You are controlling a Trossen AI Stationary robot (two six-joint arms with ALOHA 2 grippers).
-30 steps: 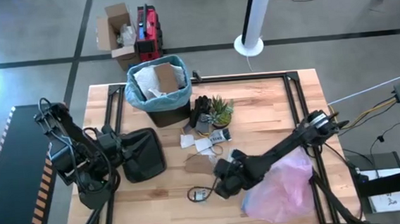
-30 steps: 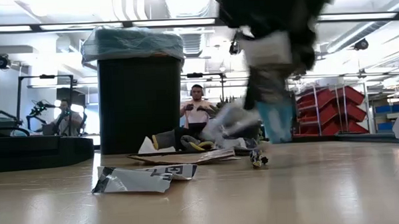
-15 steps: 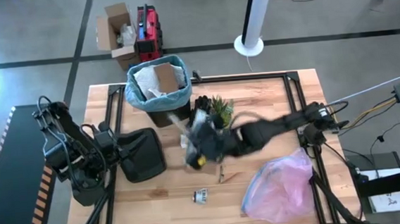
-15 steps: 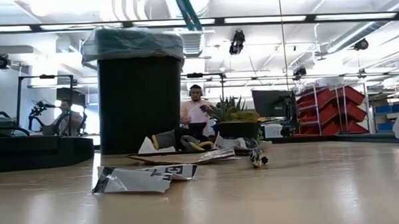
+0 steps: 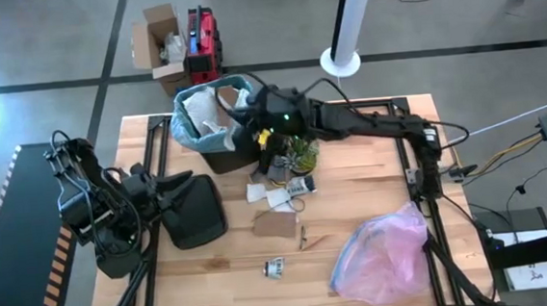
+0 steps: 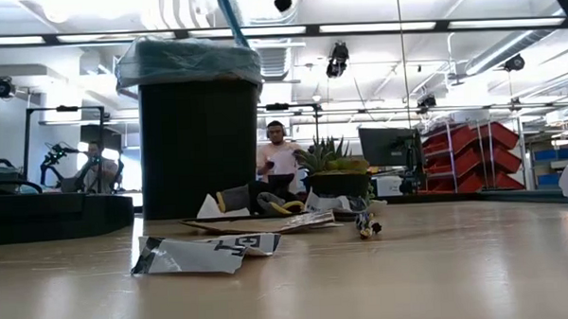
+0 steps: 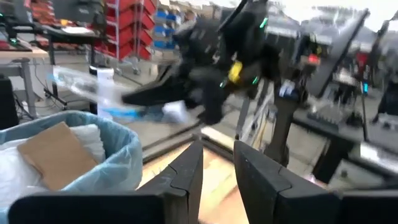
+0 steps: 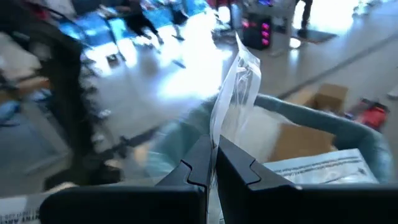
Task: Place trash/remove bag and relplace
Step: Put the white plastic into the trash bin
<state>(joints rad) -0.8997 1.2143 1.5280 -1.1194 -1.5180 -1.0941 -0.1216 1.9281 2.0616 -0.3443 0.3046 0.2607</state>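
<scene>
Right gripper point(image 8: 211, 163) pinches clear wrapper point(image 8: 236, 84) | swung from table centre to over bag-lined bin point(image 5: 215, 120) | drop comes next, I judge

**Workshop floor around a wooden table**

Grey concrete floor point(image 5: 458, 24) with dark lines; a white pole base point(image 5: 340, 61), cardboard box point(image 5: 158, 45) and red case point(image 5: 203, 44) beyond the table. Ceiling strip lights point(image 6: 384, 27), red shelving point(image 6: 469, 158), seated people behind
</scene>
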